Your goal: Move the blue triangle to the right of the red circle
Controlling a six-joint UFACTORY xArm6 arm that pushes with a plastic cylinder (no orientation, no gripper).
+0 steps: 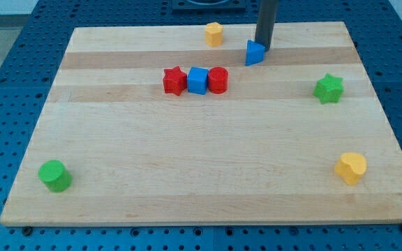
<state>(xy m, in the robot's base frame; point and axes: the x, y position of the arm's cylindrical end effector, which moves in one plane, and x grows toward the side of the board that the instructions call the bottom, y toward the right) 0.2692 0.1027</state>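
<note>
The blue triangle [255, 53] lies near the top of the wooden board [208, 160], up and to the right of the red circle [218, 80]. My tip [263, 48] stands just at the triangle's upper right edge, touching or nearly touching it. The red circle sits at the right end of a tight row with a blue cube [197, 81] in the middle and a red star [174, 81] on the left.
A yellow block [213, 33] sits near the top edge, left of the rod. A green star [329, 88] is at the right. A yellow heart-like block [351, 168] is at the lower right. A green cylinder [54, 176] is at the lower left.
</note>
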